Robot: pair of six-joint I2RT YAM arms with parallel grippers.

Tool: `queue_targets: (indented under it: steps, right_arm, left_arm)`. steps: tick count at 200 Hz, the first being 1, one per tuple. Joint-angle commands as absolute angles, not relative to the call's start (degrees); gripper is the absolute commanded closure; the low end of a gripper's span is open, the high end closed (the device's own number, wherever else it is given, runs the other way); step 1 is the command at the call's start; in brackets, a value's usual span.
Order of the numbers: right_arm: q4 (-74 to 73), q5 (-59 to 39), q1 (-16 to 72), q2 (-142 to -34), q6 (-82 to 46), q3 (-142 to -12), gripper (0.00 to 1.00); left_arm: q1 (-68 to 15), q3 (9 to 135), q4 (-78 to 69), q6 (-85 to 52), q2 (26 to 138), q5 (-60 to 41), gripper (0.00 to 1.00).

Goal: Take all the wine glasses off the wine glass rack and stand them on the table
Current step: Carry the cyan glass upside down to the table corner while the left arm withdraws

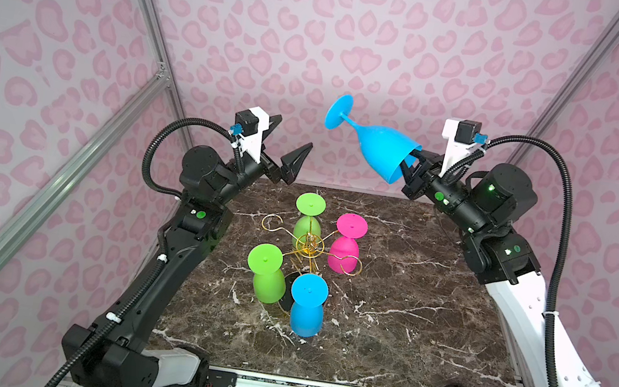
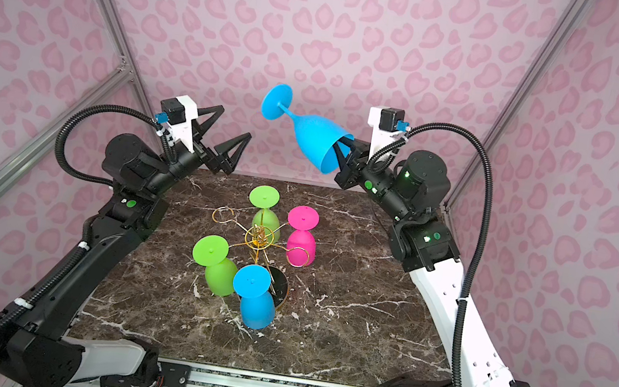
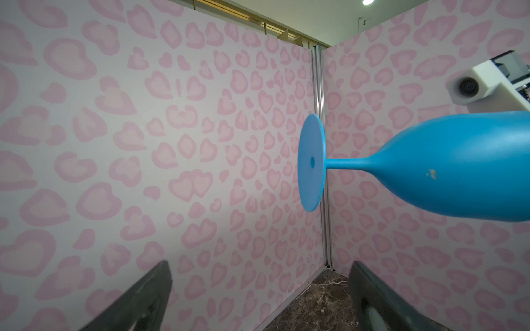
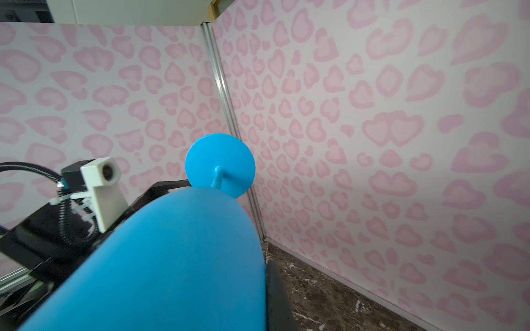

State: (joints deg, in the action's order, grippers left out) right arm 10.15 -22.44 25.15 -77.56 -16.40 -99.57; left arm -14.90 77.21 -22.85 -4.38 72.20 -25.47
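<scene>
Matte blue plastic, the stemmed wine glass (image 1: 379,151) hung well above the dark marble tabletop (image 1: 428,306). It lay nearly on its side, its round foot aimed toward the left claw's side. The right claw (image 1: 410,165) was pinched tight on the bowl's rim, seemingly with one finger inside the mouth and one outside. The left claw (image 1: 294,133) stood spread wide with nothing in it, near the foot but apart from it. Its wrist view showed foot and stem beyond the parted fingers (image 3: 137,301).

Below stood the thin gold wire wine glass rack (image 1: 310,245) on its round black base. It carried four more glasses upside down: a green glass at the back (image 1: 308,224), a pink glass (image 1: 345,250), a green glass at the front (image 1: 268,283) and a second blue glass (image 1: 306,312). Two loop hooks were bare, so the lifted glass looked free of the rack.

The grip looked the weak point. A pinch on a thin, smooth rim left the whole length of the glass hanging out beyond it, so a quick swing or tilt could make it pivot or slip. A fall from there could land on the hanging glasses. If the left claw closed in carelessly, a knock on the foot could lever the rim loose.
</scene>
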Motion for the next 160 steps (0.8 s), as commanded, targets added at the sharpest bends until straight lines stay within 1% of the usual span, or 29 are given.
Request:
queue_targets:
  steps: [1, 23, 38, 53, 67, 91, 110, 137, 160]
  right_arm:
    - [19.2, -18.0, 22.4, -78.2, -13.3, -102.8, 1.00]
    - [30.8, -16.0, 19.5, -82.4, -10.4, -110.7, 1.00]
    - [39.6, -14.7, 18.3, -87.1, -7.4, -118.4, 1.00]
    - [48.4, -13.1, 17.3, -92.7, -5.2, -126.8, 1.00]
    - [56.1, -11.4, 16.4, -98.1, -3.7, -134.5, 1.00]
    - [64.0, -7.4, 15.5, -106.0, -1.7, -144.6, 1.00]
    - [66.3, -5.9, 14.9, -110.4, -1.6, -147.9, 1.00]
    - [68.9, -3.0, 14.7, -114.8, -0.3, -148.1, 1.00]
    - [72.5, -0.7, 14.4, -119.0, 0.9, -149.0, 1.00]
  left_arm:
    - [-14.4, 75.1, -22.6, -3.2, 69.7, -19.7, 0.02]
    - [-12.4, 75.1, -17.5, -4.0, 67.2, -16.7, 0.02]
    - [-10.1, 72.6, -18.5, -8.7, 64.8, -15.4, 0.02]
    - [-7.6, 71.8, -16.5, -15.0, 62.8, -12.8, 0.02]
    - [-5.2, 70.0, -16.2, -18.2, 60.6, -12.6, 0.02]
    - [-2.8, 66.9, -16.3, -21.2, 57.5, -11.2, 0.03]
    - [-1.6, 65.6, -15.3, -21.4, 56.0, -12.2, 0.03]
    - [-1.0, 63.7, -13.3, -20.1, 53.3, -11.8, 0.03]
    - [-0.8, 63.2, -8.7, -17.9, 51.0, -10.4, 0.03]
